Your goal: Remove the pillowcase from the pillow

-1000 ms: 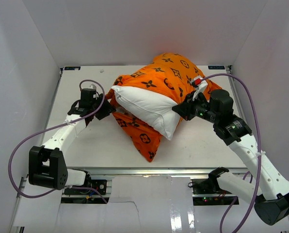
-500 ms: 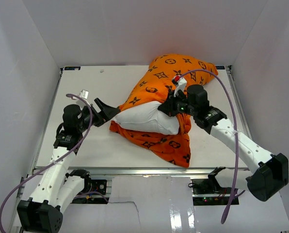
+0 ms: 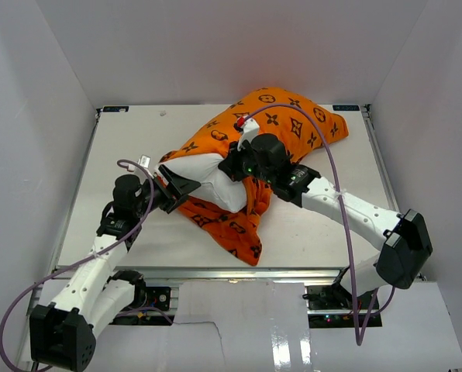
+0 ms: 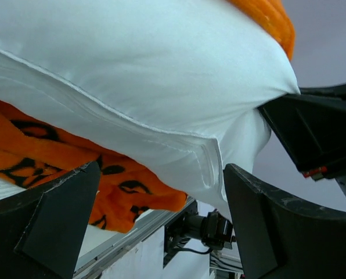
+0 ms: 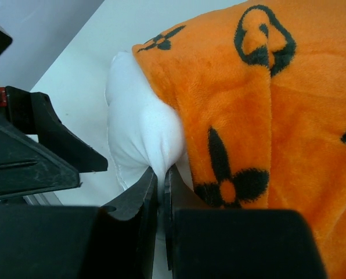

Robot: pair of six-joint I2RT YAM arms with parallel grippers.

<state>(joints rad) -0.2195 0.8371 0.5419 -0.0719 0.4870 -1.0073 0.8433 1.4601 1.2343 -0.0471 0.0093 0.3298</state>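
The left tool (image 3: 186,190) gapes wide around the near corner of the plump white rectangular pillow (image 3: 210,174). Beyond, the right tool (image 3: 229,165) is pinched tight on the pillow beside the orange monogrammed fleece pillowcase (image 3: 285,124) covering its far end. With the pillowcase unheld, a pull may drag both together.

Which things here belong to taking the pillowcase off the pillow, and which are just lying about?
Part of the job:
pillowcase, partly over the pillow
pillow
right tool, shut on the pillow's white fabric
left tool, open, a pillow corner between its fingers

Just there:
table
purple cables
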